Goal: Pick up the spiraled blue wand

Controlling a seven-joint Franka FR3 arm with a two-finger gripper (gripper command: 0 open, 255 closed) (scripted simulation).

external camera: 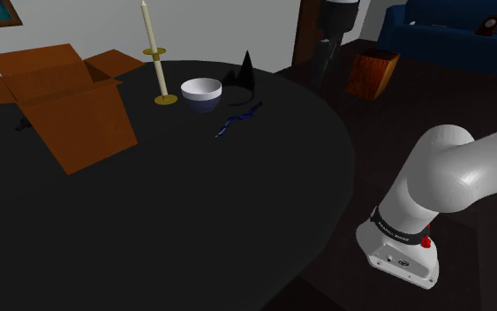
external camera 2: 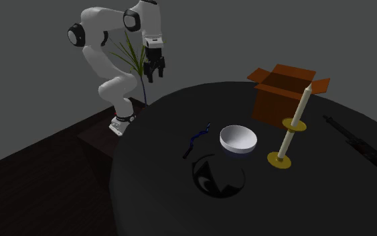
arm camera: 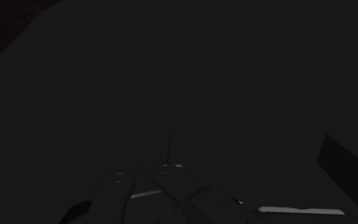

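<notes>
The spiraled blue wand (external camera: 239, 118) (external camera 2: 197, 138) is thin and twisted and lies flat on the round black table (external camera: 193, 212) (external camera 2: 280, 201), just beside a white bowl (external camera: 201, 93) (external camera 2: 238, 139). My black gripper (external camera 2: 155, 72) (external camera: 327, 66) hangs high in the air past the table's edge, well away from the wand. It points down, open, with nothing between the fingers. In the wrist view the scene is very dim, with faint grey robot parts (arm camera: 165, 184) low down.
Near the wand stand a tall candle on a brass holder (external camera: 155, 53) (external camera 2: 294, 127), a black pointed hat (external camera: 244, 72) (external camera 2: 215, 175) and an open brown box (external camera: 65, 102) (external camera 2: 282, 92). A long dark object (external camera 2: 357, 144) lies at the far side. A plant (external camera 2: 132, 53) stands behind the arm.
</notes>
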